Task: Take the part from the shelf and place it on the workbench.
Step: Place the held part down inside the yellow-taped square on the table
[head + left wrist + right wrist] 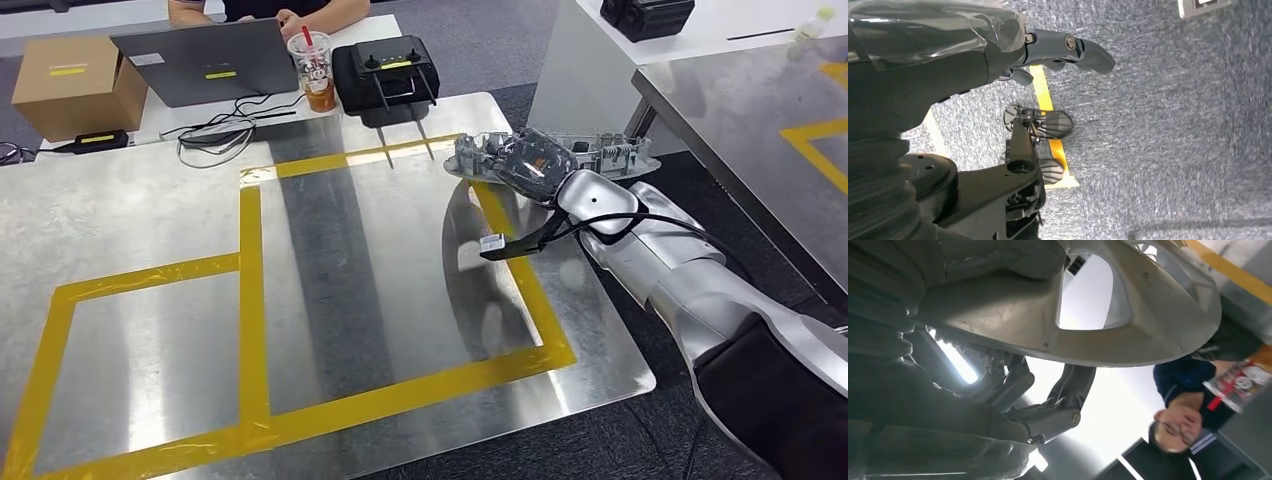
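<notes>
The part (pixel 612 152) is a flat grey metal casting with ribs and cut-outs. My right hand (pixel 530 160) grips it around its middle and holds it level over the far right edge of the steel workbench (pixel 400 300), by the corner of the yellow tape rectangle (pixel 520 270). Whether it touches the bench top I cannot tell. From the right wrist, the part (pixel 1158 310) spans the picture, with my dark fingers (pixel 1058 412) wrapped along one side of it. My left hand (pixel 1068 47) hangs over grey carpet with nothing in it.
Across the bench sits a person (pixel 270 12) behind a laptop (pixel 205 60), with a cardboard box (pixel 75 85), a drink cup (pixel 315 70), a black controller (pixel 385 70) and cables (pixel 225 130). A second steel table (pixel 760 120) stands to the right across a narrow carpet aisle.
</notes>
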